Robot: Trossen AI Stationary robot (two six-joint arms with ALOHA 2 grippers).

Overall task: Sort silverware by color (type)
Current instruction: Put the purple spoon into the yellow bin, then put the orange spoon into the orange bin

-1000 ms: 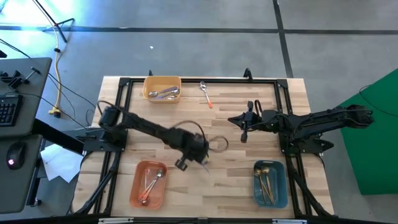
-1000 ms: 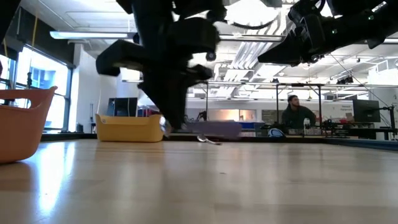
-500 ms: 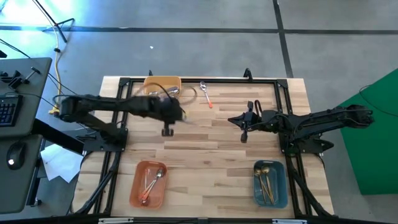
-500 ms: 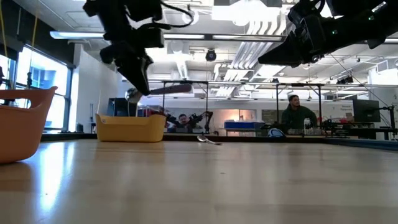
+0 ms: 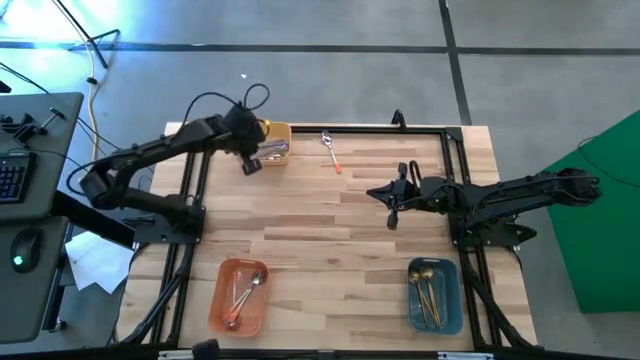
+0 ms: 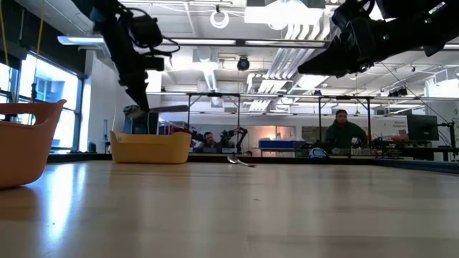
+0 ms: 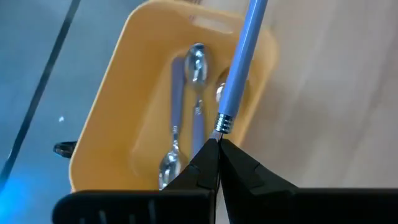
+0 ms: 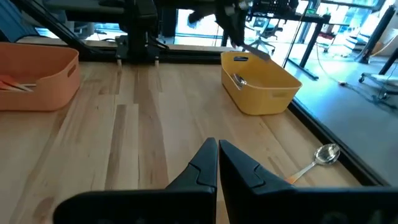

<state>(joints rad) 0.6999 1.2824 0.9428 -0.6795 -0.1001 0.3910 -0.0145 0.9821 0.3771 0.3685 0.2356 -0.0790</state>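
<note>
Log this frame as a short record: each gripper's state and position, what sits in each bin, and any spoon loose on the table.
left gripper: shut on lavender-handled spoon, held above the yellow bin
right gripper: shut, holding nothing, waiting over the table's right half
yellow bin: lavender-handled spoons
orange bin: orange-handled spoons
blue bin: gold spoons
loose on table: one orange-handled spoon, near the far edge, to the right of the yellow bin

The high camera looked straight down over the table [image 5: 330, 215]. The low one sat at tabletop level, facing the room. Each wrist camera peered closely past its own fingertips; all four shared the yellow bin [image 5: 275, 140].
</note>
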